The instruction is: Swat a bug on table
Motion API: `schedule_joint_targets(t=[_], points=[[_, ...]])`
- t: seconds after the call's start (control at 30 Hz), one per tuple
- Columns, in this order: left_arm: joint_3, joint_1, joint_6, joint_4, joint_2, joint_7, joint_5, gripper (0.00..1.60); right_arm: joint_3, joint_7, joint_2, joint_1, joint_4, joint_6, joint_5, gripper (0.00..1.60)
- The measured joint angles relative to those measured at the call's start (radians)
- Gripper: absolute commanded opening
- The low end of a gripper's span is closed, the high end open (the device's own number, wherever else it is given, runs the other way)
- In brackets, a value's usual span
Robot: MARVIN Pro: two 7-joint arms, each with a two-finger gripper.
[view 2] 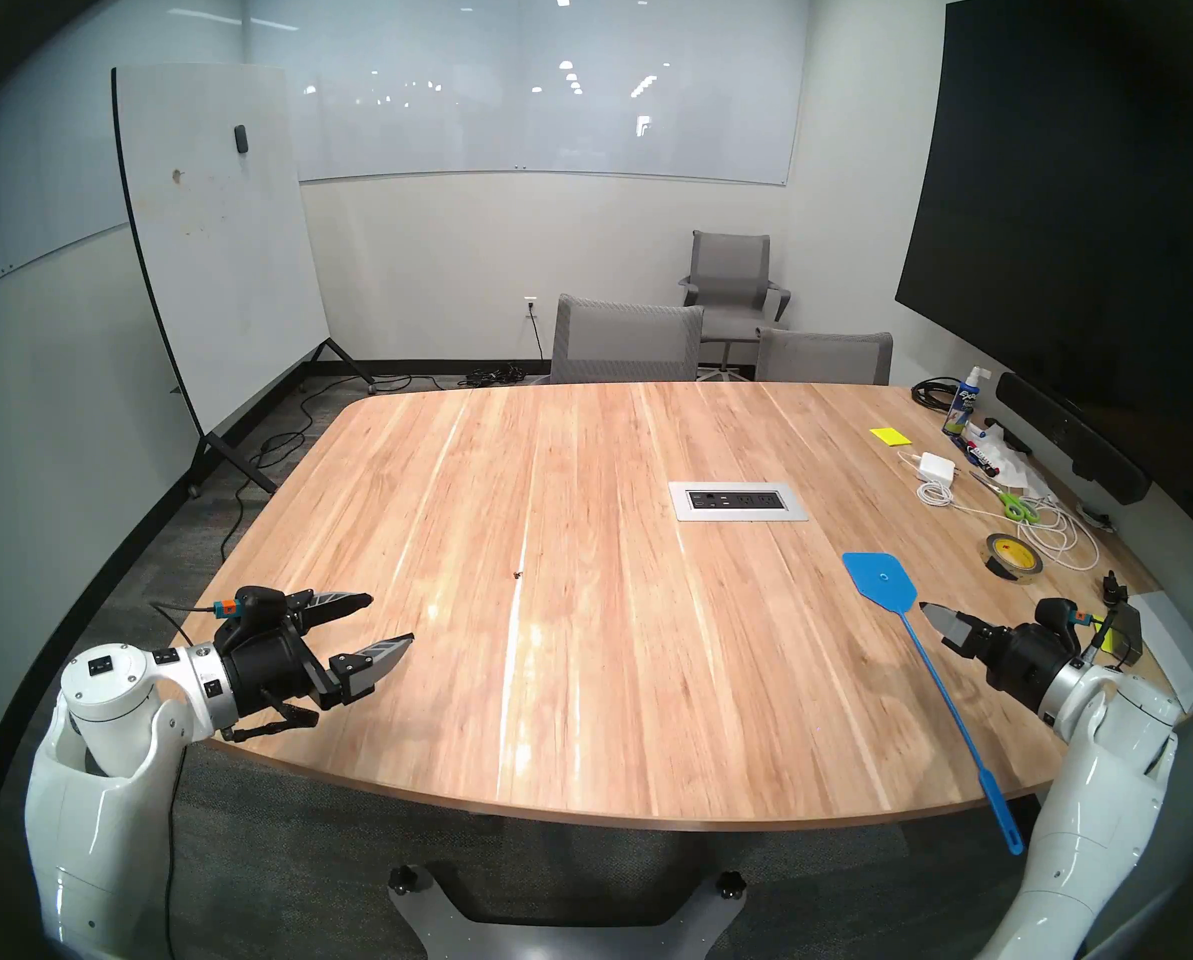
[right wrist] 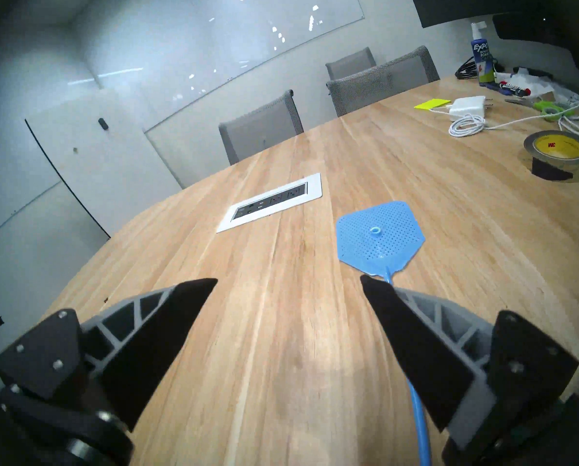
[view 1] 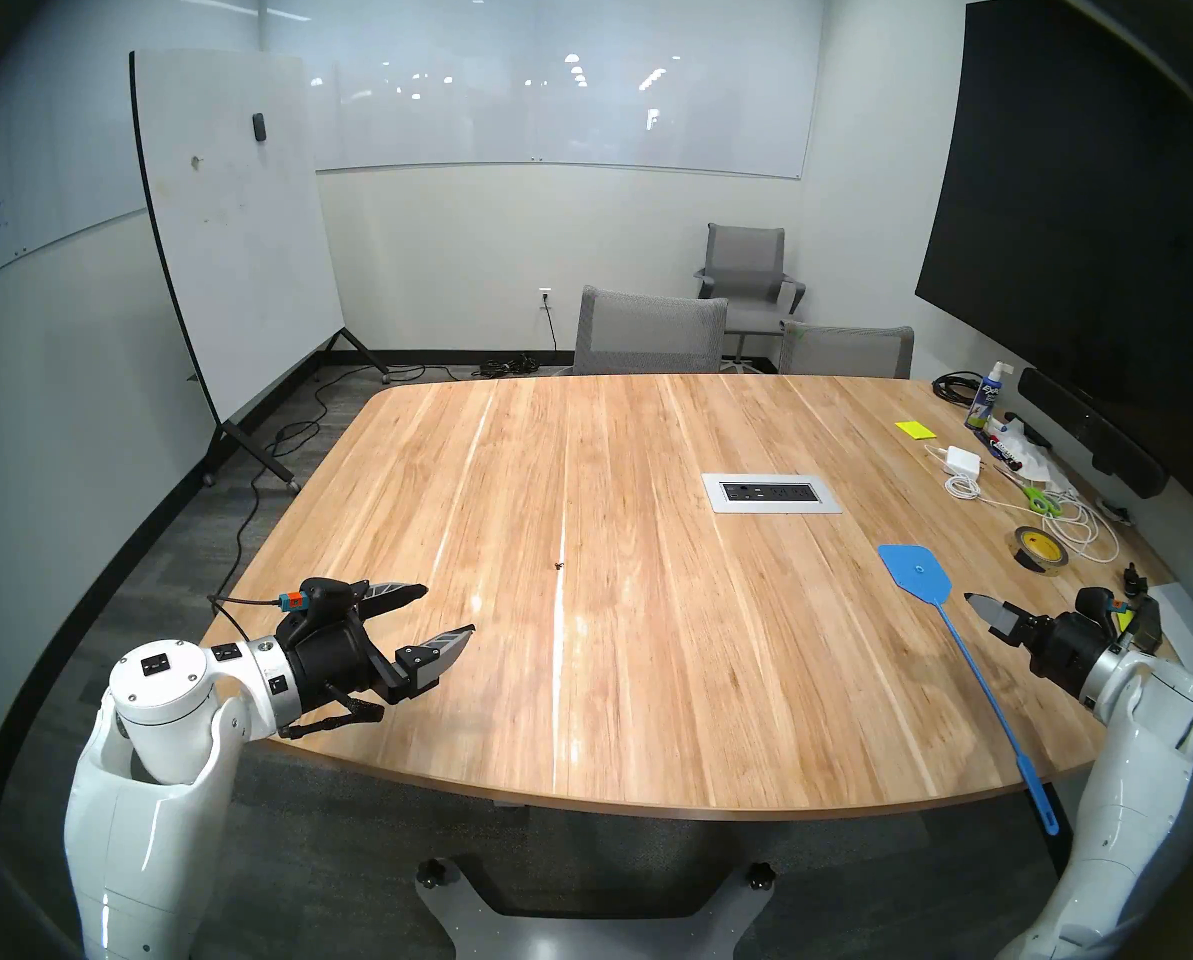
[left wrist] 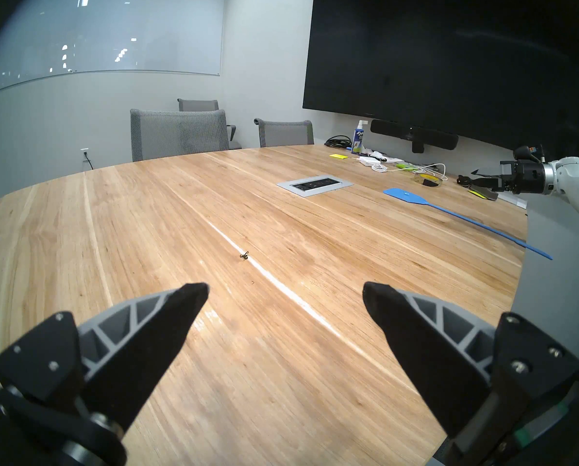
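Observation:
The bug (view 1: pixel 559 565) (view 2: pixel 517 575) (left wrist: pixel 244 255) is a tiny dark speck on the light wood table (view 1: pixel 649 695), left of centre beside a pale plank seam. My left gripper (view 1: pixel 448 609) (view 2: pixel 391 618) (left wrist: pixel 284 287) hovers open and empty over the near left corner, a short way from the bug and pointing toward it. A blue fly swatter (view 1: pixel 916 572) (view 2: pixel 881 579) (left wrist: pixel 405 196) (right wrist: pixel 379 240) lies flat at the right, its handle running past the table's front edge. My right gripper (view 1: pixel 981 609) (view 2: pixel 936 616) (right wrist: pixel 288 279) is open just right of the handle, near the swatter's head, holding nothing.
A grey power-outlet panel (view 1: pixel 771 492) is set into the table's middle. At the right edge lie a tape roll (view 1: pixel 1042 550), green scissors (view 1: pixel 1037 500), a white charger with cables (view 1: pixel 961 461) and a spray bottle (view 1: pixel 983 401). Grey chairs (view 1: pixel 649 335) stand at the far edge.

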Motion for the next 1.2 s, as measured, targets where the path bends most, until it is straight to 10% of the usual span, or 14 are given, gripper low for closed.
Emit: schedule_joint_targets(t=[0.9, 1.2], points=[[-0.001, 0.000, 0.001, 0.000, -0.002, -0.002, 0.002, 1.60, 0.070, -0.135, -0.112, 0.142, -0.005, 0.157, 0.058, 1.60], [-0.001, -0.001, 0.001, 0.000, -0.002, -0.002, 0.002, 1.60, -0.001, -0.234, -0.128, 0.219, 0.067, 0.146, 0.058, 1.60]])
